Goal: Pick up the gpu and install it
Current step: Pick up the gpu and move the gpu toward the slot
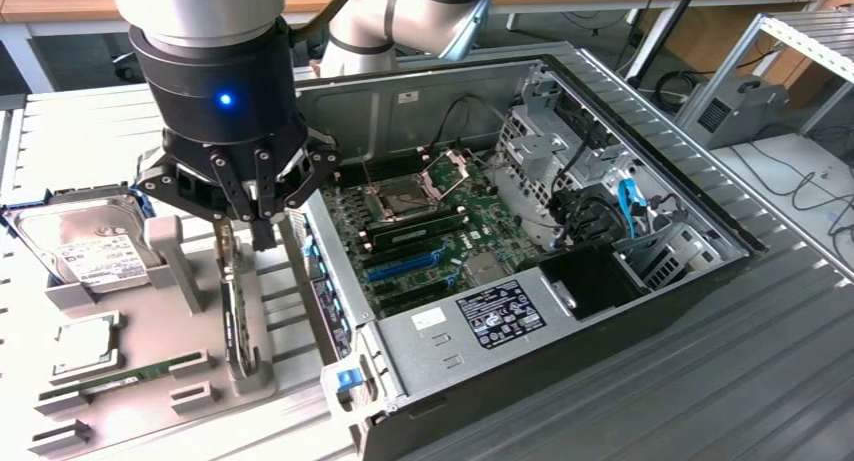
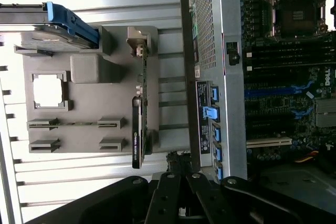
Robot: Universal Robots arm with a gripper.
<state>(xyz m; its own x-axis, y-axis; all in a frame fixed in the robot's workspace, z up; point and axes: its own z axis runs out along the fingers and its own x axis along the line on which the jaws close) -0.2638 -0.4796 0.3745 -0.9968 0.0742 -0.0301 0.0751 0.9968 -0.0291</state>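
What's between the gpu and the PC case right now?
Nothing loose: only the tray's edge and bare table slats separate gpu and case, clearest in the wrist view.

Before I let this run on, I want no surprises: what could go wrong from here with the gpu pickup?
1. The gripper is shut, close by the gpu, which stands on edge in the grey holder. Descending shut could strike the card's top edge rather than straddle it.
2. The holder sits right beside the computer case. A tilted lift might bind in the holder's slots or clip that wall.
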